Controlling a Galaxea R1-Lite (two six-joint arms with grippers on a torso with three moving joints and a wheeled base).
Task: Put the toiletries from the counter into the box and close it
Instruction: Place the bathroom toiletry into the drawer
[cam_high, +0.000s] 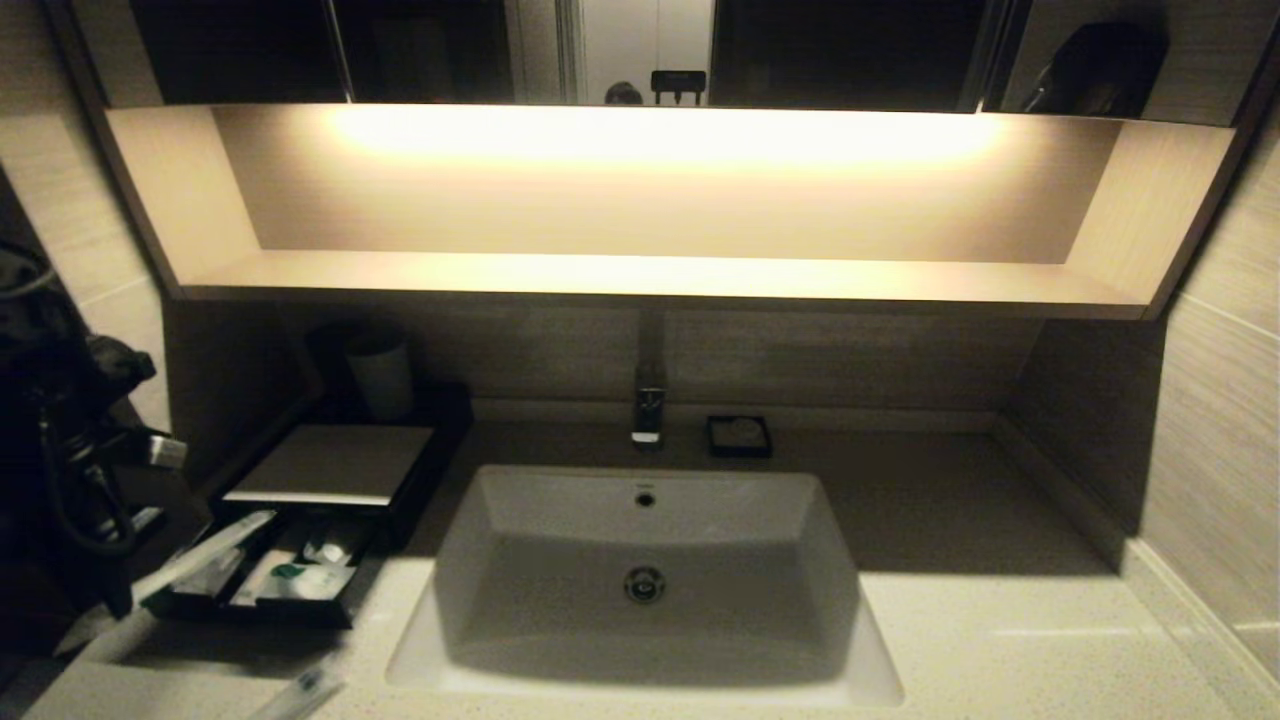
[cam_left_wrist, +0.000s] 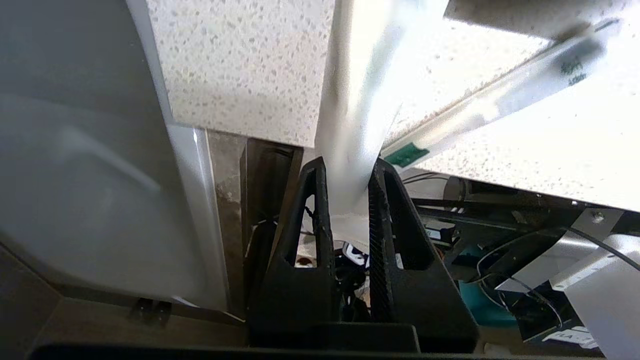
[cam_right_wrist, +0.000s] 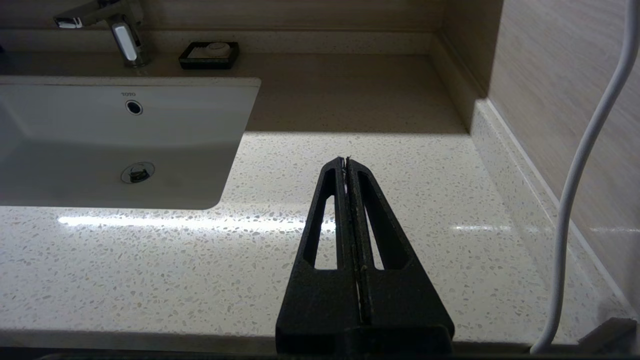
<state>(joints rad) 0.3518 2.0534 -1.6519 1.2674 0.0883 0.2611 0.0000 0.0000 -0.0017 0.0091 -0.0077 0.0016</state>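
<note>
Head view: the box (cam_high: 330, 462) sits on the counter (cam_high: 1000, 620) left of the sink (cam_high: 645, 580), its drawer (cam_high: 270, 575) pulled out toward me with several packets (cam_high: 300, 578) lying inside. A long slim packet (cam_high: 195, 562) slants from my left arm's end across the drawer's left edge. Another packet (cam_high: 300, 690) lies on the counter in front of the drawer. A cup (cam_high: 380, 375) stands behind the box, and a small black dish (cam_high: 739, 436) sits beside the tap (cam_high: 648, 405).

Left wrist view: my left gripper (cam_left_wrist: 346, 172) pinches one end of the pale slim packet (cam_left_wrist: 355, 100) between its fingers. A second packet (cam_left_wrist: 500, 100) with green marks lies on the counter (cam_left_wrist: 235, 60) nearby, apart from the one I grip.

Right wrist view: my right gripper (cam_right_wrist: 346, 161) hovers above bare counter (cam_right_wrist: 150, 270) right of the sink (cam_right_wrist: 120, 140), fingers pressed together on nothing.
</note>
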